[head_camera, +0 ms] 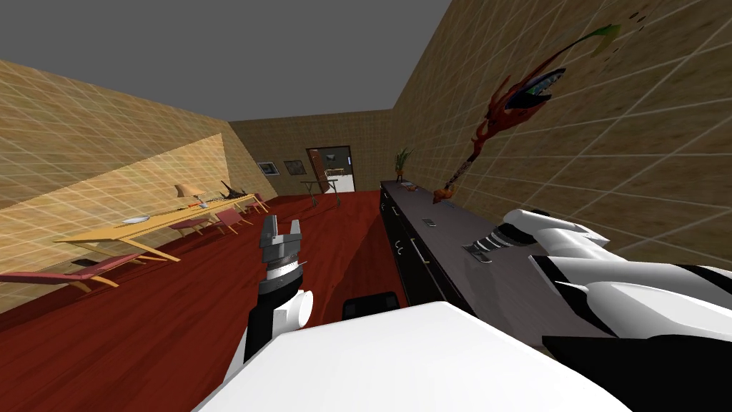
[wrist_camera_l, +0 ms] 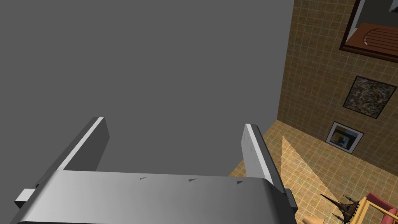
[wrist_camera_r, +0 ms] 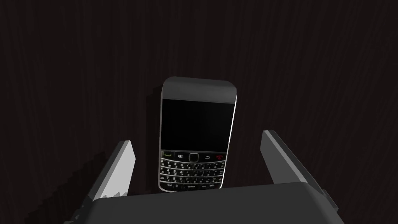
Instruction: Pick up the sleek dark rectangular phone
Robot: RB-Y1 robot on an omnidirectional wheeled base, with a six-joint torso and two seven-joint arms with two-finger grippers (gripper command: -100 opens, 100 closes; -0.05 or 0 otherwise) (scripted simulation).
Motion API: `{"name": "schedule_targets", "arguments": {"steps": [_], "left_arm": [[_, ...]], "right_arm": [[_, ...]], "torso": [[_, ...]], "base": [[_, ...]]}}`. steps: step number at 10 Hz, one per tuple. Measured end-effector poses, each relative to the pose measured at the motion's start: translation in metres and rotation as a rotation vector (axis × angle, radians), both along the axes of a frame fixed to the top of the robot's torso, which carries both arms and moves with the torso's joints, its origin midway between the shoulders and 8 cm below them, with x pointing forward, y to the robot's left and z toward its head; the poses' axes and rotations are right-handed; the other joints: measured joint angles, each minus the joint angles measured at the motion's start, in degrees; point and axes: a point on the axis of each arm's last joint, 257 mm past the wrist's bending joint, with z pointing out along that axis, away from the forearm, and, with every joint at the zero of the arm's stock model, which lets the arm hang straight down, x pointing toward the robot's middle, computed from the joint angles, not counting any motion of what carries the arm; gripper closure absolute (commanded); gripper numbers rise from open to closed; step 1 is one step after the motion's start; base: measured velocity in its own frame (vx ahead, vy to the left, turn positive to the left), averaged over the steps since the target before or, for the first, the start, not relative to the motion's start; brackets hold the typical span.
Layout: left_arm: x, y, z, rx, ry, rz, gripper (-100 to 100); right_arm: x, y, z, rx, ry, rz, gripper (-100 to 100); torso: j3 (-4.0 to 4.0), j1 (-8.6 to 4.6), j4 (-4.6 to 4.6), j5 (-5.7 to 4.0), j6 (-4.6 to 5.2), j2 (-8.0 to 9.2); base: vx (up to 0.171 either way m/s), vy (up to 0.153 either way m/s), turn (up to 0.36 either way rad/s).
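Observation:
A dark phone [wrist_camera_r: 196, 136] with a black screen and a small keypad lies flat on a dark wood-grained top [wrist_camera_r: 77, 77]. My right gripper [wrist_camera_r: 197, 140] hangs right over it, open, one finger on each side of the keypad end and neither touching it. In the head view my right arm reaches out over the long dark sideboard [head_camera: 447, 239] along the right wall, with the right gripper [head_camera: 477, 252] low over its top. My left gripper [head_camera: 280, 239] is raised over the red floor, away from the sideboard, and the left gripper [wrist_camera_l: 175, 123] is open and holds nothing.
Another small flat object [head_camera: 429, 222] lies farther along the sideboard, with a potted plant [head_camera: 402, 163] and a red branching sculpture [head_camera: 493, 129] beyond. A long wooden table [head_camera: 157, 223] with red chairs stands at the left wall. A doorway [head_camera: 336, 172] is at the far end.

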Motion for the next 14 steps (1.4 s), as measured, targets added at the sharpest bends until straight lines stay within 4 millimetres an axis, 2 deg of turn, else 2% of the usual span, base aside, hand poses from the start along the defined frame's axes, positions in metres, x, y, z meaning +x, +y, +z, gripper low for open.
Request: {"name": "schedule_targets", "arguments": {"steps": [1, 6, 14], "left_arm": [[0.0, 0.0, 0.0, 0.0, 0.0, 0.0, 0], [0.0, 0.0, 0.0, 0.0, 0.0, 0.0, 0], [0.0, 0.0, 0.0, 0.0, 0.0, 0.0, 0]], "right_arm": [[0.0, 0.0, 0.0, 0.0, 0.0, 0.0, -100], [-0.011, -0.009, -0.004, -0.028, 0.002, -0.031, -100], [-0.027, -0.005, -0.017, -0.02, 0.006, -0.073, -100]], "torso": [[-0.03, 0.05, -0.01, 0.02, -0.01, -0.05], [-0.02, 0.01, -0.01, 0.01, -0.02, -0.02], [-0.02, 0.03, -0.01, 0.01, -0.01, -0.04]], "base": [[-0.009, -0.01, 0.052], [-0.016, -0.019, 0.065], [-0.014, -0.016, 0.059]]}}
